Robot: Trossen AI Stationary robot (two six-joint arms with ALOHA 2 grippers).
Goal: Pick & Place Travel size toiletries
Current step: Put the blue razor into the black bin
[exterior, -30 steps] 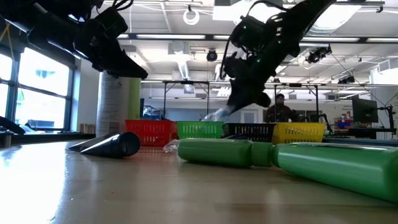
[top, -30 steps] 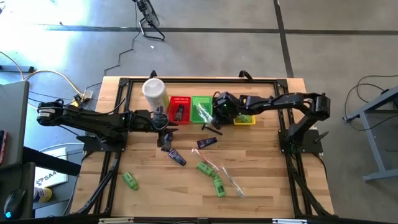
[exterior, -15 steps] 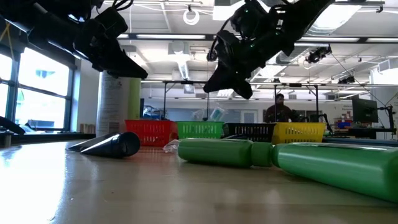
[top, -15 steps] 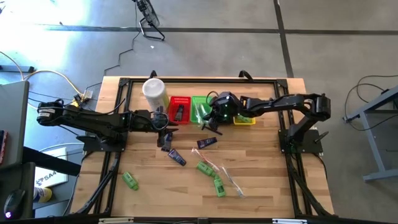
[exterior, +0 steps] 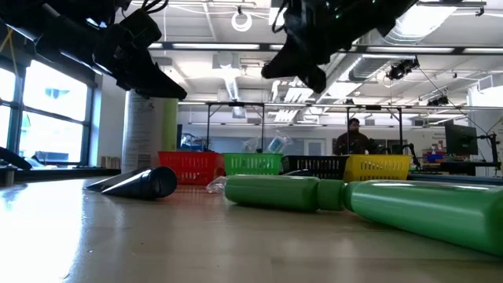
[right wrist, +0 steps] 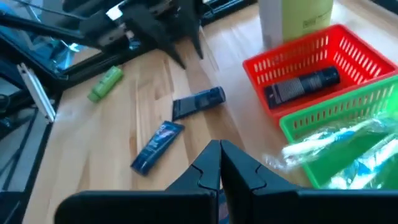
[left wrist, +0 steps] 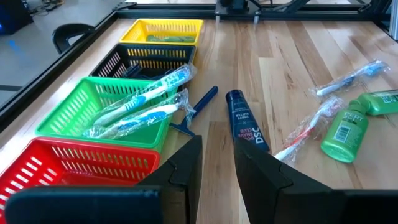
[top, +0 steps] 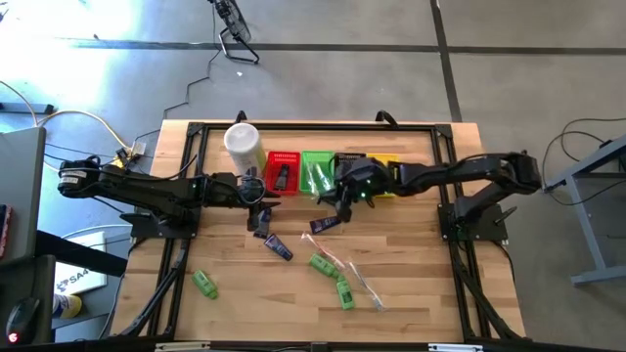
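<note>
Closest to the front edge of the table there's a loose green mini bottle (top: 204, 284), and off to one side of it a pair of green bottles (top: 333, 277) with a clear wrapped stick (top: 364, 284) right beside them. Going back toward the green basket (top: 315, 171), two dark tubes (top: 276, 245) lie on the wood, then another dark tube (top: 325, 224) and a blue razor (left wrist: 194, 110) just in front of that basket. The right gripper (top: 341, 198) hangs over that spot, fingers pressed together, holding nothing. The left gripper (top: 256, 200) sits in front of the red basket (top: 283, 172), fingers a little apart, empty. The green basket holds wrapped toothbrushes (left wrist: 140, 102), the red one a dark tube (right wrist: 303, 84). Black basket (left wrist: 144, 60) and yellow basket (left wrist: 163, 30) continue the row, and a tall white canister (top: 243, 145) stands just beside the red one.
</note>
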